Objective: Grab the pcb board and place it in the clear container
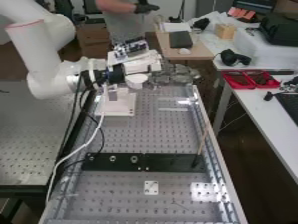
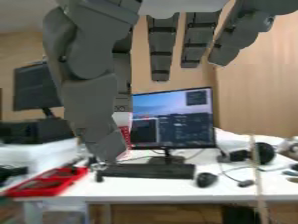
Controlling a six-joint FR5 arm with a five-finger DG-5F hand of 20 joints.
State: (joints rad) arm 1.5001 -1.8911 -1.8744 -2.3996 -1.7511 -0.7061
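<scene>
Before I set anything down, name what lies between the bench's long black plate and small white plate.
Just bare, perforated bench top lies between the black plate and the white plate in the high view.

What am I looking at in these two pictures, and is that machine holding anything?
The machine is a white robot arm ending in a dark grey hand. One picture comes from a fixed camera looking down along the bench. The other comes from a camera on the arm's wrist, so the fingers hang in from the top; beyond them are a monitor, a keyboard and a mouse.

The bench is metal, full of small holes. Across it lies a long black plate, with a small pale square plate nearer the camera and a white base farther off. A thin stick stands near the black plate's right end.

The hand looks open, and I can see nothing held in it.
</scene>
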